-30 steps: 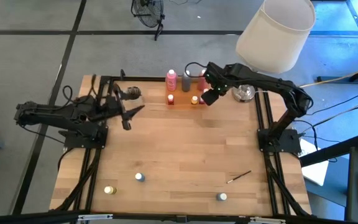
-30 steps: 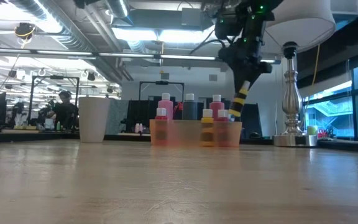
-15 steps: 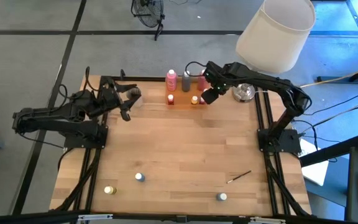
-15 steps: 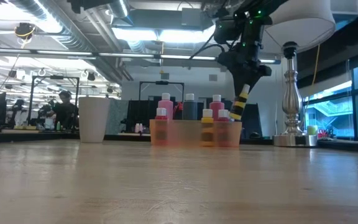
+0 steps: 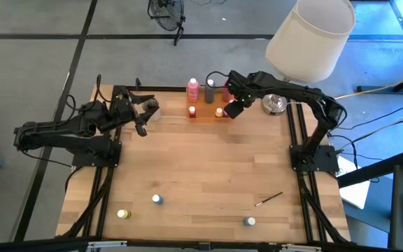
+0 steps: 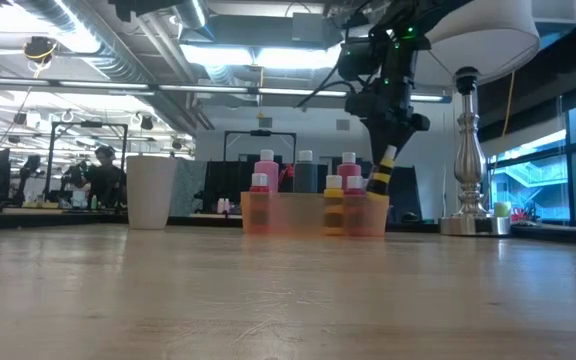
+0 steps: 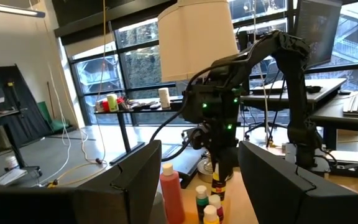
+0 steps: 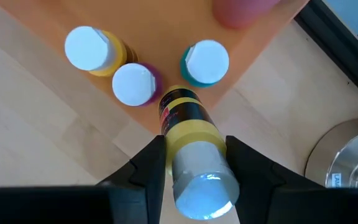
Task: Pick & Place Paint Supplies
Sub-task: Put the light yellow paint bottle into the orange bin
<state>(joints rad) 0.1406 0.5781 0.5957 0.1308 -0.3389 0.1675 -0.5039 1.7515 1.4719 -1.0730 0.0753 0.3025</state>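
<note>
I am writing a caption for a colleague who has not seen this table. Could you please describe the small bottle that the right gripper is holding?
Find the orange tray at the table's far edge, near the lamp base. At its lamp-side end, the right gripper holds a small bottle tilted above the tray. Like the upright yellow pot, it wears a yellow-and-black striped label.

Yellow-and-black pot [image 8: 188, 134] tilted over tray edge, clamped.

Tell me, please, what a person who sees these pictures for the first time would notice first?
Probably the right gripper, holding a yellow-and-black pot tilted over the near right corner of the orange tray at the table's far edge. Three tall white-capped bottles stand at the tray's back. A big white lamp shade hangs over the far right corner.
</note>
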